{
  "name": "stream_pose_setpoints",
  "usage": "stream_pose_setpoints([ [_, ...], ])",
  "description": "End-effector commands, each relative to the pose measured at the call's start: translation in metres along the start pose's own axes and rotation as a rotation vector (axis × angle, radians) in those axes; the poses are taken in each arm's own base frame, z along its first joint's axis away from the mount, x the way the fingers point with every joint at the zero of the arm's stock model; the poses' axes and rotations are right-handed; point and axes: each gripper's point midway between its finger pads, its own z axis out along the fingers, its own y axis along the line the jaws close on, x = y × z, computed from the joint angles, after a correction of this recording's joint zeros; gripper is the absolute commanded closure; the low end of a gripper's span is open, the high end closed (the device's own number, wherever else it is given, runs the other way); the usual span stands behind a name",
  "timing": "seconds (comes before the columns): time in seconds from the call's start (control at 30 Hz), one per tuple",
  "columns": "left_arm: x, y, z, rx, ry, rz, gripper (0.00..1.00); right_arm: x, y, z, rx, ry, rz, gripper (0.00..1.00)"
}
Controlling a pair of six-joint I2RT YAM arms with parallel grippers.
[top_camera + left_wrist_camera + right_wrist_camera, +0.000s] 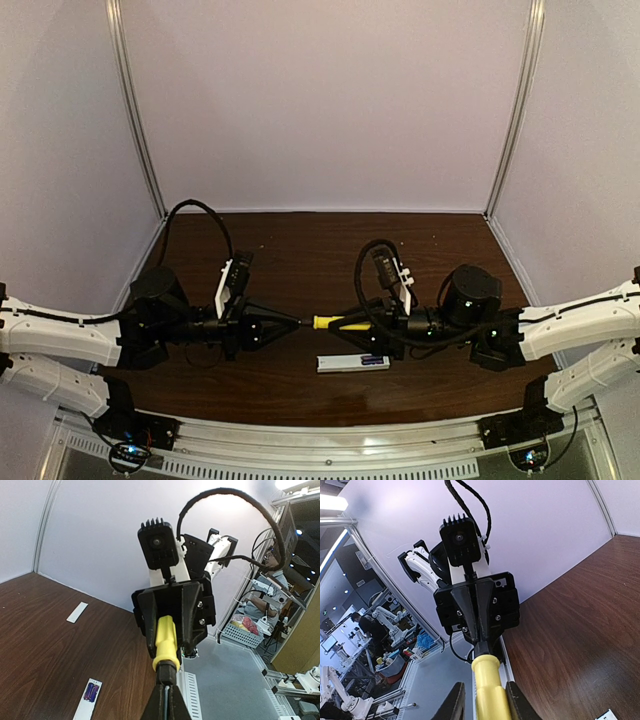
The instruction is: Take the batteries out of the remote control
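On tabletop near arm bases, batteries (91,692) sit side by side in open bay of remote control (353,362); none out yet. Cover strip (77,612) lies well apart. Near remote, yellow-handled screwdriver (335,322) spans gap between arms, probably hand-over for prying grip. Left gripper (296,321) clamped on shaft. Right gripper (485,686) fingers flank handle; cannot tell whether gripping.

Dark wood-grain table (300,390), faintly glossy. Smooth, slightly shiny yellow plastic on the screwdriver (165,640) handle. Matt white plastic remote control (352,363); glossy purple-blue batteries (91,691). Matt black plastic on left gripper (165,674) and right gripper (486,692).
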Motion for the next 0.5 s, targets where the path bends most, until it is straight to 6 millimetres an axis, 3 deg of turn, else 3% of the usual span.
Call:
stream_pose_setpoints([
  [0.0, -0.0029, 0.0037, -0.0021, -0.018, -0.020, 0.012, 1.00, -0.0052, 0.0053, 0.0019, -0.010, -0.015, -0.020, 0.73],
  [0.27, -0.0019, 0.0090, -0.0018, -0.046, -0.016, 0.013, 1.00, -0.0005, 0.0004, 0.0056, 0.013, 0.007, -0.010, 0.94],
  [0.37, -0.0024, 0.0111, -0.0021, -0.060, -0.017, 0.017, 1.00, -0.0003, -0.0012, 0.0054, 0.023, 0.007, -0.007, 0.99],
  [0.47, -0.0017, 0.0130, -0.0026, -0.070, -0.014, 0.023, 0.93, 0.0002, -0.0035, 0.0043, 0.039, 0.009, -0.006, 1.00],
])
